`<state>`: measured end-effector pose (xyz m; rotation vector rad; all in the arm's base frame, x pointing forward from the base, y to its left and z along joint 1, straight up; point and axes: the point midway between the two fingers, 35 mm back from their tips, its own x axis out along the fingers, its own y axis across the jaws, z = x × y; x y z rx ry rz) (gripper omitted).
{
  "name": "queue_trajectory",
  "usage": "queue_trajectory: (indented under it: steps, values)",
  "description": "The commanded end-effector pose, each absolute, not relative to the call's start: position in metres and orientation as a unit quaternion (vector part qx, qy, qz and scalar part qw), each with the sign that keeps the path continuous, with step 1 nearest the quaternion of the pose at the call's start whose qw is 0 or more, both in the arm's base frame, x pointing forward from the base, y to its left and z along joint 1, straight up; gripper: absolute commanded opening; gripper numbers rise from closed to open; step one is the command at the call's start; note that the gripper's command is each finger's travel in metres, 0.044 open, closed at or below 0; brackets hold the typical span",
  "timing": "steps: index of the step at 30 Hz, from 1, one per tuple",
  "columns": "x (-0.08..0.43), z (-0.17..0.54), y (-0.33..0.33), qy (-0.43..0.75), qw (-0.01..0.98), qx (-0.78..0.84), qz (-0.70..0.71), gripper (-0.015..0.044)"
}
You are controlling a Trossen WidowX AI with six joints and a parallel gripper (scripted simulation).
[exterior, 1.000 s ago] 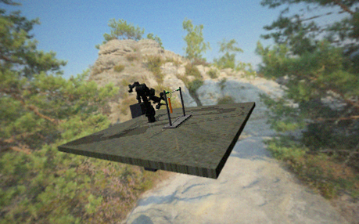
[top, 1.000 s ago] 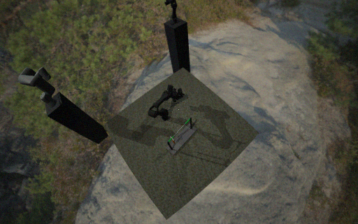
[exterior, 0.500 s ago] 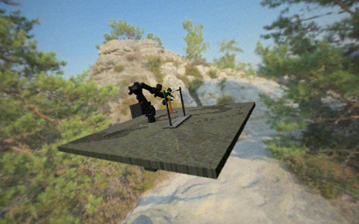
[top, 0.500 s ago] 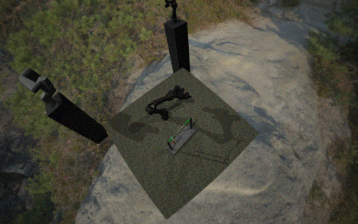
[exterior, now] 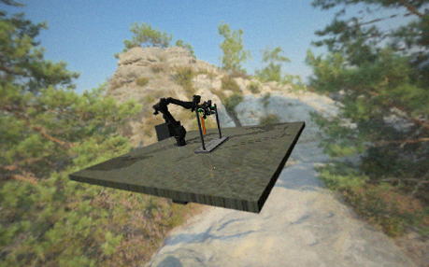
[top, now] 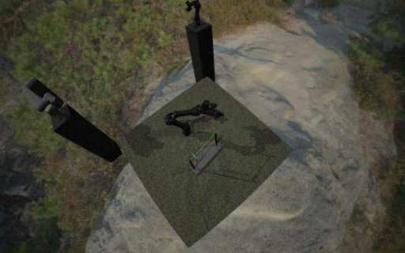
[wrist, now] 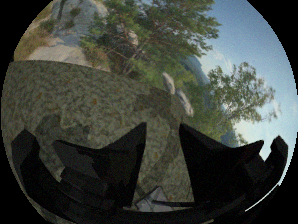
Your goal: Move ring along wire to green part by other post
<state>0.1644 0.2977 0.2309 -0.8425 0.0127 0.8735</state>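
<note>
fingers, two of them, dark and pointed, stand partly drawn together in the wrist view. an unfilled gap lies between them, so the gripper (wrist: pixel 162 163) grasps nothing. past the tips only the mottled green platform (wrist: pixel 73 96) shows, with trees and sky behind.

in the exterior view, going back from the platform's front edge (exterior: pixel 221 170), one grey base plate (exterior: pixel 211 144) comes first, and two thin dark posts rise from it. one orange handle (exterior: pixel 203 125) hangs just beside the nearer post (exterior: pixel 201 134). the ring above it is too small to make out. the farther post (exterior: pixel 218 121) stands behind it. the gripper (exterior: pixel 208 110) shows up at wire height between the post tops, at the end of the one black arm (exterior: pixel 172 122), which is mounted further back on the platform.

from the top view the spacing is plainer. one wire (top: pixel 205 146) runs between the posts with a green stretch at each end, two in all. the handle (top: pixel 194 157) sits at the lower-left green end. the gripper (top: pixel 218 115) lies beyond the opposite, upper-right end, well apart from the handle and not touching the frame. the arm (top: pixel 183 114) bends in an elbow behind it.

furthest out, two dark square pillars (top: pixel 201 49) (top: pixel 85 132) stand off two of the platform's corners, each with a small device on top.
</note>
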Motion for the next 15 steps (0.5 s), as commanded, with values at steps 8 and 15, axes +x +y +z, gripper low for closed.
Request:
queue_trajectory:
  steps: [8,15]
  values:
    - [0.237,0.267,0.271,0.026,0.899,-0.284,0.332,0.016]
    - [0.282,0.291,0.24,0.026,0.938,-0.212,0.273,0.016]
